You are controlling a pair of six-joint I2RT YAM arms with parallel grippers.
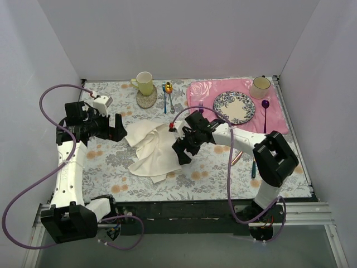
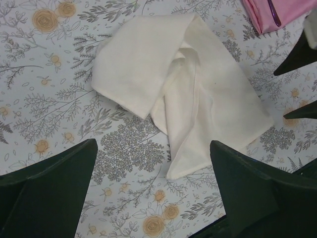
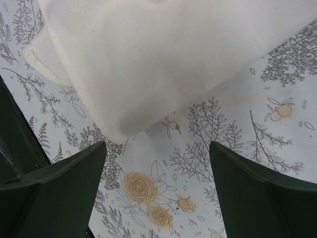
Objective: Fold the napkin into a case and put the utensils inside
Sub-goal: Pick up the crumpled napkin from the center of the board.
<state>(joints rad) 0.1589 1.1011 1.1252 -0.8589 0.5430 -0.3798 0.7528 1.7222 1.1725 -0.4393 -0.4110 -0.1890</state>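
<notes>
The cream-white napkin (image 1: pixel 150 149) lies loosely folded and rumpled on the floral tablecloth; it also shows in the middle of the left wrist view (image 2: pixel 183 94) and the top of the right wrist view (image 3: pixel 163 59). My left gripper (image 1: pixel 120 132) (image 2: pixel 153 145) hovers open at its upper-left corner, holding nothing. At the napkin's right edge my right gripper (image 1: pixel 183 156) (image 3: pixel 158 145) is open and empty, just above the cloth's border. Of the utensils, a sliver of the copper knife (image 1: pixel 236 158) and the spoon's teal handle (image 1: pixel 254 167) show beside the right arm, mostly hidden by it.
A yellow mug (image 1: pixel 145 82) on a coaster stands at the back, with a blue utensil and a gold spoon with a silver handle beside it. The pink placemat (image 1: pixel 203 92) holds a patterned plate (image 1: pixel 234 107), a cup (image 1: pixel 260 86) and a purple utensil (image 1: pixel 265 110). White walls enclose the table.
</notes>
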